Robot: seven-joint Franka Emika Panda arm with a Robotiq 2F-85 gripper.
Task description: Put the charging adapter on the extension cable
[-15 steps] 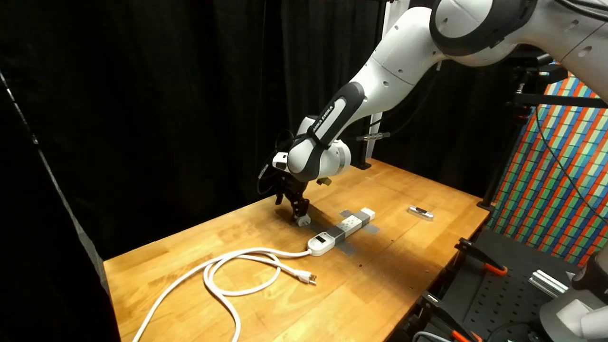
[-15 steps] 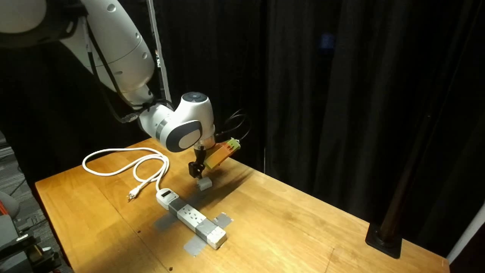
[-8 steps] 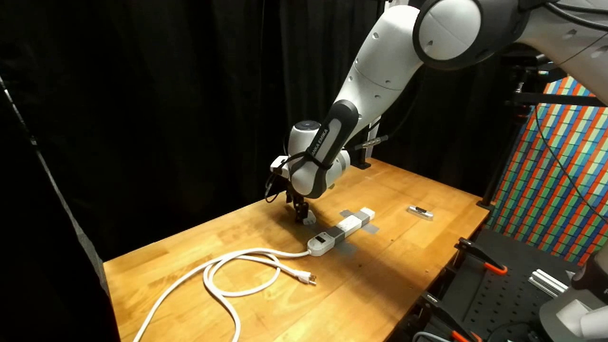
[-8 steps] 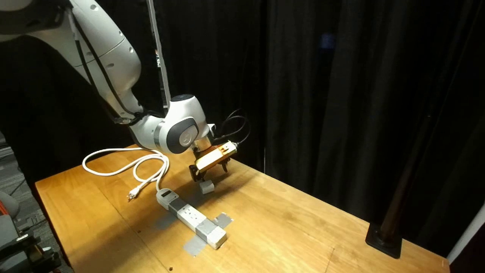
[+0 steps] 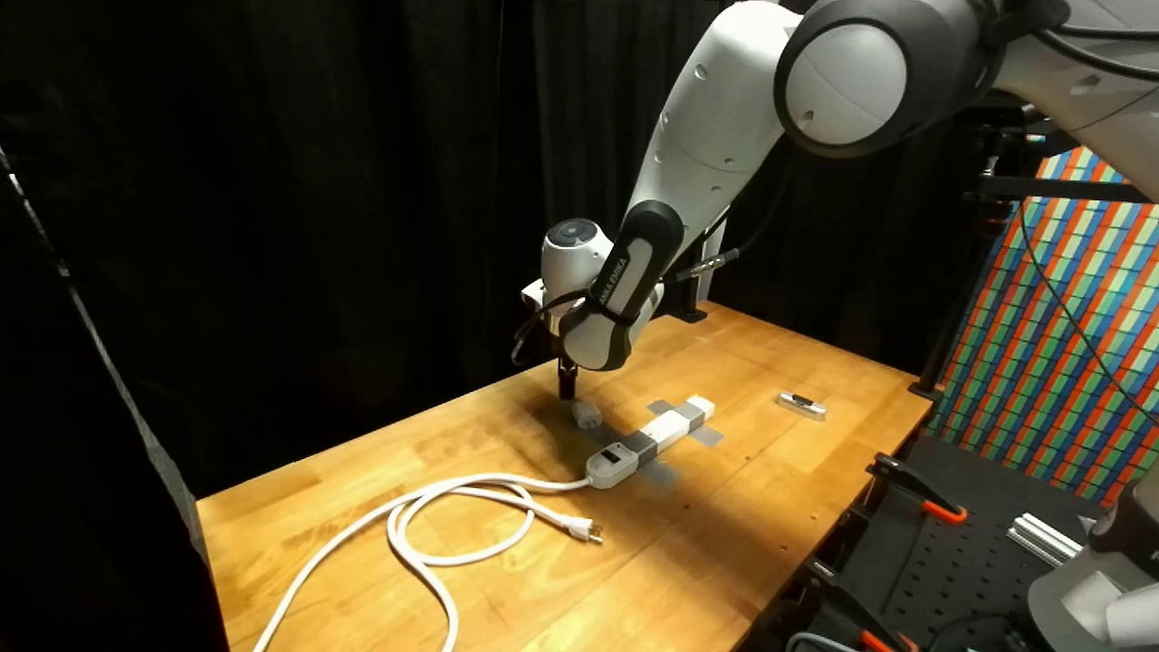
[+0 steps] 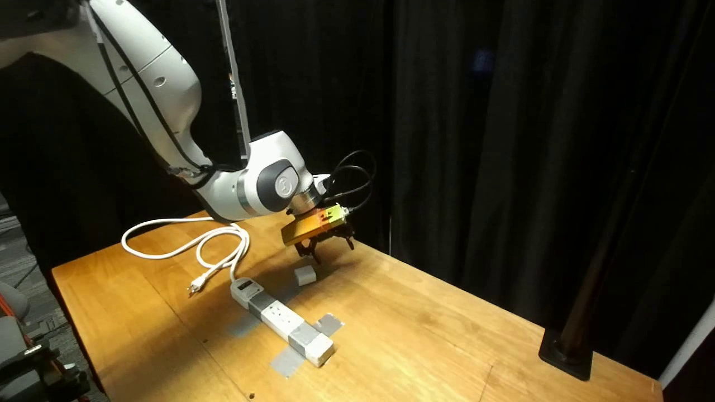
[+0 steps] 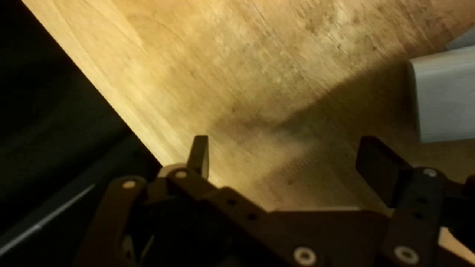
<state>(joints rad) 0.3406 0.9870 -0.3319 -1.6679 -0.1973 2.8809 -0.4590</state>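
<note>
Nearest, in the wrist view, the hand [image 7: 284, 154] is spread, its fingers [image 7: 378, 168] wide apart with bare wood of the desk [image 7: 259, 74] showing between them; the charging adapter [image 7: 447, 96], pale and cut by the right edge of that view, lies on the desk outside the span of the fingers, with a gap visible between it and the nearer finger; in both exterior views the hand hangs above the desk, close by the adapter.

Next outward, the extension cable [image 6: 282, 319], a white strip with outlets on its upper face, lies flat on the desk; the adapter sits near the strip and apart from it; grey tape [image 6: 304, 334] crosses the strip in two bands, and grey patches [image 6: 287, 362] adhere to the wood around it; a white cord [image 5: 453, 560] leaves the end with the dark inset and loops over the desk; its plug [image 5: 584, 528] lies with prongs exposed.

Farther, in an exterior view, a small silver object [image 5: 801, 406] lies on the desk, well apart from the adapter; clamps [image 5: 919, 489] with orange grips stand at the desk's edge; beyond them rises a panel [image 5: 1014, 398] of coloured stripes; a black curtain [image 5: 317, 226] hangs behind the desk.
</note>
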